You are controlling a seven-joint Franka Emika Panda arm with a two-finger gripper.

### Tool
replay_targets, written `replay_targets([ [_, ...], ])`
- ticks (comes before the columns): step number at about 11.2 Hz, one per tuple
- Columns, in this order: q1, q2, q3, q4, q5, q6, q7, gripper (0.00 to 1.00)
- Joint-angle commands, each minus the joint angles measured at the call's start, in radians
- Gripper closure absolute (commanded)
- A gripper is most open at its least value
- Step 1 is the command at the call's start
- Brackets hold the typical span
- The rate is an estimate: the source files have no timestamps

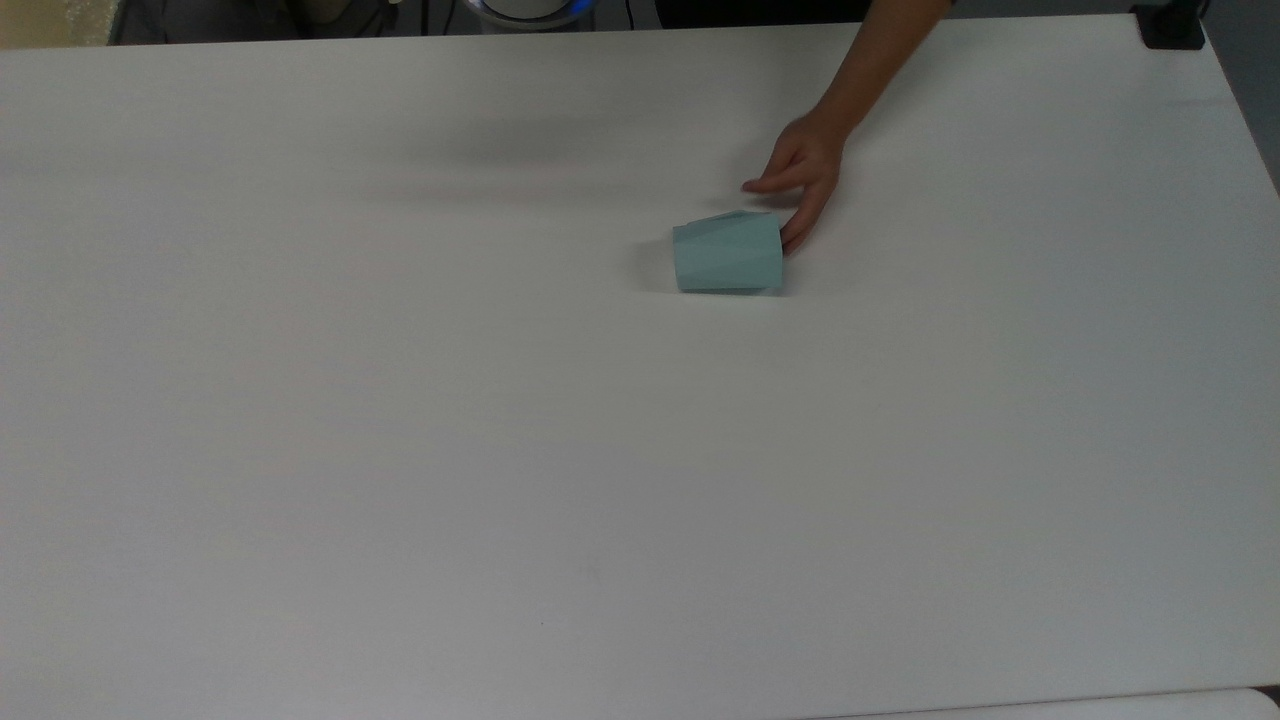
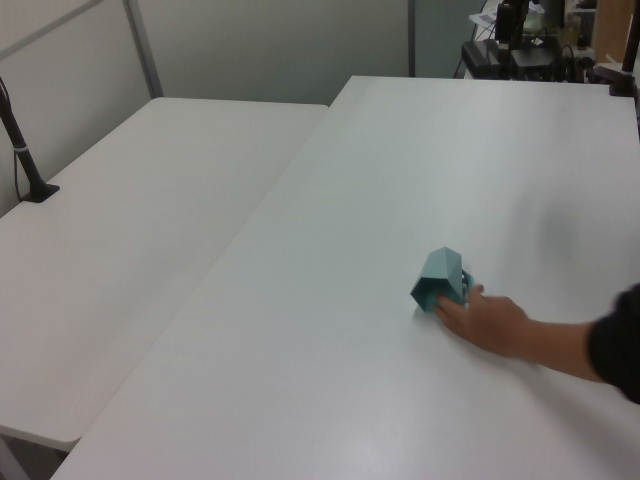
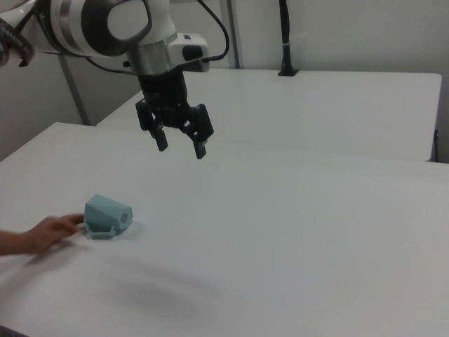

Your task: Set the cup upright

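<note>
The white table [image 1: 400,450] is carrying the cup [image 1: 728,253], which is lying on its side, and a person's hand [image 1: 803,175] is resting on the tabletop, fingers touching the cup.

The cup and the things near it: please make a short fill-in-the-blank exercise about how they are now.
1. The cup is lying on its ____ on the table.
2. A person's ____ touches the cup's wider end.
3. The gripper hangs above the table with its fingers ____.
4. The colour of the cup is pale ____.

Missing words: side; hand; open; teal
</note>
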Motion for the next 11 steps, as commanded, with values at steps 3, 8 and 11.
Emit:
replay_targets([
  [3, -0.039, 0.015, -0.005, 0.006, 0.068, 0.030, -0.021, 0.00],
  [8, 0.060, 0.028, 0.047, 0.037, 0.056, 0.021, 0.128, 0.00],
  [11, 0.283, 0.203, 0.078, 0.196, -0.134, -0.064, 0.384, 0.00],
])
